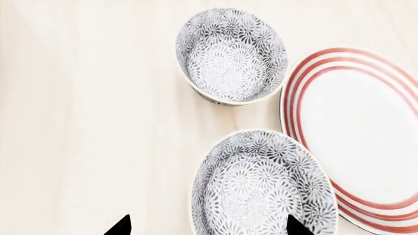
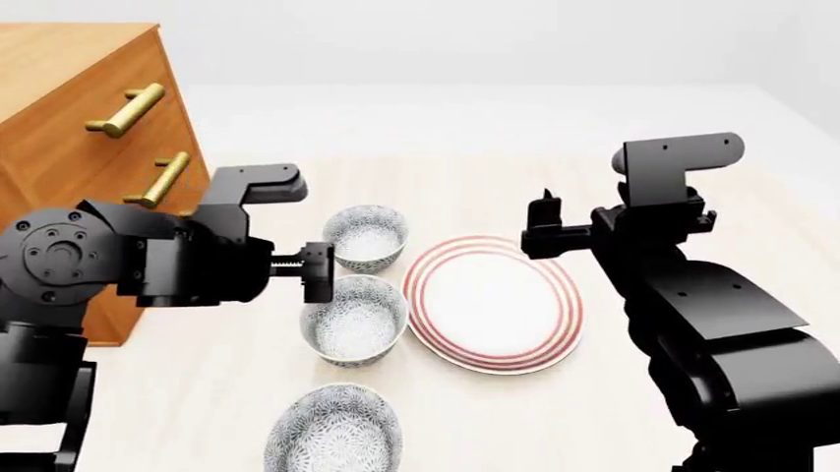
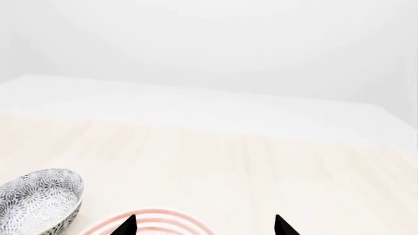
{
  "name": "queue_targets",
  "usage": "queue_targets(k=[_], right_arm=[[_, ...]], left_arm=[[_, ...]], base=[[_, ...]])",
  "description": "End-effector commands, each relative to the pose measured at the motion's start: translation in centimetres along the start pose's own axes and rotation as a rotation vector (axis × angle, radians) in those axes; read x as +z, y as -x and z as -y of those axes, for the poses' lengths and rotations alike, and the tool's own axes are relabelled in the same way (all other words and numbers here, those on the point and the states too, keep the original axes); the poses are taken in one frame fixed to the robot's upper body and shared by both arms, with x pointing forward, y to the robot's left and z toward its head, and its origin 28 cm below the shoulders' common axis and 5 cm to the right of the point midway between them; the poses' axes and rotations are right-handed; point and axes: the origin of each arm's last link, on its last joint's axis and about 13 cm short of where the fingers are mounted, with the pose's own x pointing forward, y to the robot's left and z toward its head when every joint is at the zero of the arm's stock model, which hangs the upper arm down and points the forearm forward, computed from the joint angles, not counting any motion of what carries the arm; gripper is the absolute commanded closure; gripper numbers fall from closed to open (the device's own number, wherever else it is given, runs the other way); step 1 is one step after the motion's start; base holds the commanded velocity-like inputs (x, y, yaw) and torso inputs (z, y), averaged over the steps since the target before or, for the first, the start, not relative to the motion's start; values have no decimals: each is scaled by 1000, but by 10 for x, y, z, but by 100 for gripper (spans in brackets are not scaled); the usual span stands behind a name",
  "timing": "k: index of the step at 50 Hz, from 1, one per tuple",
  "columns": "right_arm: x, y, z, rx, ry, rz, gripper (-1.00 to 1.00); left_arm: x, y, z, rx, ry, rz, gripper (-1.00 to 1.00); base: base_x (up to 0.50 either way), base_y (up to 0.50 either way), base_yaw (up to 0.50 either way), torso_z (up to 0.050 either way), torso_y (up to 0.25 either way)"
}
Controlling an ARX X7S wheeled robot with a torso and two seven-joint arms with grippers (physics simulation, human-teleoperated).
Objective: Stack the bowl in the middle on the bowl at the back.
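Three speckled white-and-grey bowls stand in a row on the table. The bowl at the back (image 2: 364, 236) (image 1: 232, 55) and the bowl in the middle (image 2: 354, 320) (image 1: 265, 188) are both upright and empty. My left gripper (image 2: 317, 272) (image 1: 207, 226) hangs open above the middle bowl's left rim, one fingertip over bare table and the other over the bowl's inside. My right gripper (image 2: 541, 231) (image 3: 203, 225) is open and empty above the far rim of the plate; the back bowl (image 3: 39, 200) shows off to its side.
A flat white plate with red rings (image 2: 493, 303) (image 1: 356, 137) lies right of the bowls, close against the middle one. The third bowl (image 2: 332, 433) sits nearest me. A wooden drawer chest with brass handles (image 2: 79, 108) stands at the left behind my left arm.
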Motion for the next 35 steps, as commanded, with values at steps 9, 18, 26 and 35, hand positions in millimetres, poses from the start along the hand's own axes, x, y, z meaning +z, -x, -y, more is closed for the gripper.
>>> queue_targets(k=[9,18,26,35], right_arm=[[-1,0,1,-5,3,-10,-100],[-2,-1,2,-10,2,-14,-100],[-3,-2,1,-7,5,-18,-100],[-3,-1,2,-10,9,-22,-100]], left_arm=[[-3,-16,0,6,14,-35,-100],[-4,-22,0,8,18,-53,-100],[-2,-28,0,15,28,-54,-100],[-4,-34,-2,20,51,-61,-100]], base=[[0,0,0,0,0],[0,0,0,0,0],[0,0,0,0,0],[0,0,0,0,0]])
